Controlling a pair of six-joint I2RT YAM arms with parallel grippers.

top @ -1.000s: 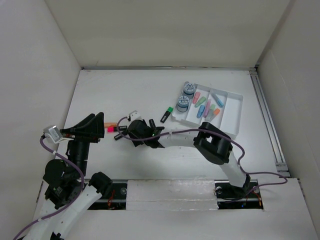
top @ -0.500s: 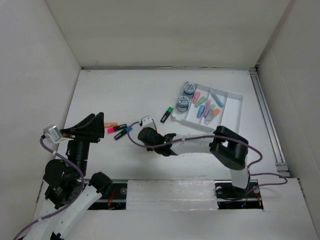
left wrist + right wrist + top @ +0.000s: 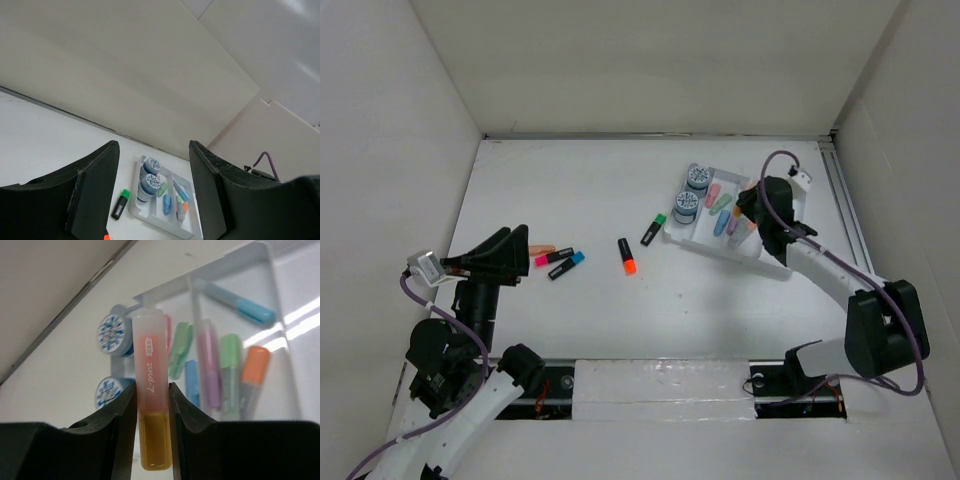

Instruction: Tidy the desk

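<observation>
Table [image 3: 570, 190], white and walled, lay under everything and carried a small compartmented tray [image 3: 798, 193] at its far right. The right gripper [image 3: 758, 207] hung over that tray, clamped on a pale pink highlighter [image 3: 149, 355] held lengthwise, seemingly so it could go in beside the pastel ones already lying there. The left gripper [image 3: 153, 147] hovered at the near left, fingers apart and empty, probably kept clear. Loose markers [image 3: 626, 256] lay mid-table, unsorted. One orange marker [image 3: 542, 248] sat partly hidden by the left gripper. Which compartment lay directly under the held highlighter could not be told.
</observation>
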